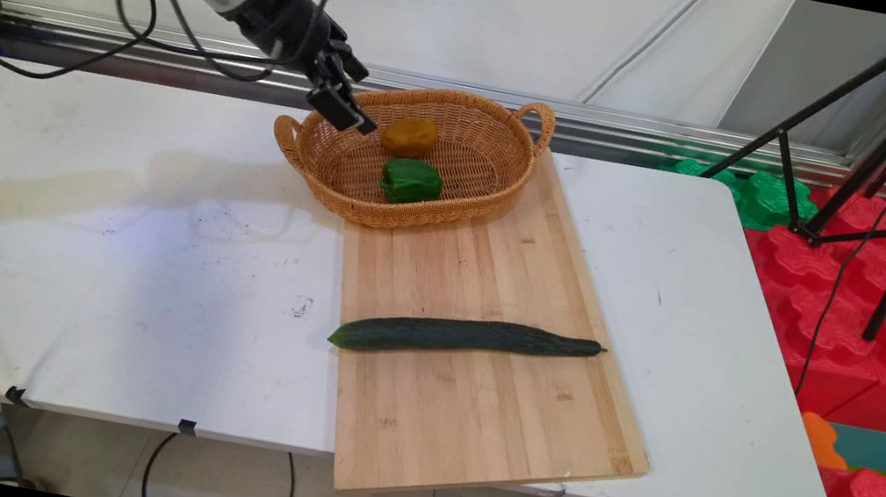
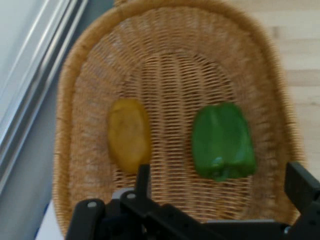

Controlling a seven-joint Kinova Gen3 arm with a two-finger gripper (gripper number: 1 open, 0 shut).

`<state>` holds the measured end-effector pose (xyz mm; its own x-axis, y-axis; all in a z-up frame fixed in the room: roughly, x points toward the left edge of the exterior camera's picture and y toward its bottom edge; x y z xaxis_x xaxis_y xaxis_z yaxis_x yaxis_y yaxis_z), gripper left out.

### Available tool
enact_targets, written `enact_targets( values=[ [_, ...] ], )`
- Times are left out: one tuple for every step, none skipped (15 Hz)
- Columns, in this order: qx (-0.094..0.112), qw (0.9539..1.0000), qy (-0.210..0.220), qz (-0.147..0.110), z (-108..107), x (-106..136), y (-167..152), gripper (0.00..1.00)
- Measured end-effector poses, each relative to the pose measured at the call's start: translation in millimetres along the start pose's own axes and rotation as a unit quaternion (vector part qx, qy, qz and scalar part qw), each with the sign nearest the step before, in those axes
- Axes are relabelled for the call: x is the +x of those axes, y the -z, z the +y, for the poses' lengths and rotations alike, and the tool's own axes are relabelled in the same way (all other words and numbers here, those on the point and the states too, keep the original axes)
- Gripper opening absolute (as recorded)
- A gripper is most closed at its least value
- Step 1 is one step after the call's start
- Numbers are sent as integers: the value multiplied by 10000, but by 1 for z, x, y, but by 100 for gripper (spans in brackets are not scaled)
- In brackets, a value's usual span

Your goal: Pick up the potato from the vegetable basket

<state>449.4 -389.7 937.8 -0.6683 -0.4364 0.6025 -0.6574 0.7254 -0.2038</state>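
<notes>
Reaching in from upper left, the gripper (image 1: 346, 104) hangs tilted over the wicker basket (image 1: 497, 190), fingers spread and empty, above the yellow potato (image 1: 409, 136) and green pepper (image 1: 411, 181).

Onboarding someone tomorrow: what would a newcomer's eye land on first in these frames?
Probably the wicker basket at the far end of the wooden board, holding a green pepper and a yellowish-brown potato. The end effector hangs open above the basket's left rim. Nearer the camera, a long dark cucumber lies across the board.
</notes>
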Motion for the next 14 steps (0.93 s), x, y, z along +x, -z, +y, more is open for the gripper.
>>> enact_targets(
  values=[
    [105, 9999, 18, -48, -5, 0, -8, 100],
    [164, 9998, 36, -80, -8, -1, -12, 100],
    [254, 9996, 63, -136, -13, -2, -20, 100],
    [321, 9993, 85, -186, -17, -3, -27, 100],
    [361, 9991, 97, -217, -19, -3, -32, 100],
    [413, 9987, 116, -261, -23, -4, -39, 100],
    [445, 9985, 124, -291, -25, -4, -44, 100],
    [484, 9982, 134, -336, -28, -5, -52, 100],
    [520, 9978, 137, -387, -31, -5, -61, 100],
    [545, 9975, 137, -427, -34, -5, -69, 100],
    [567, 9972, 140, -470, -37, -5, -78, 100],
    [584, 9969, 152, -504, -39, -5, -88, 100],
    [595, 9967, 161, -534, -41, -4, -97, 100],
    [607, 9965, 175, -556, -43, -3, -105, 100]
  ],
)
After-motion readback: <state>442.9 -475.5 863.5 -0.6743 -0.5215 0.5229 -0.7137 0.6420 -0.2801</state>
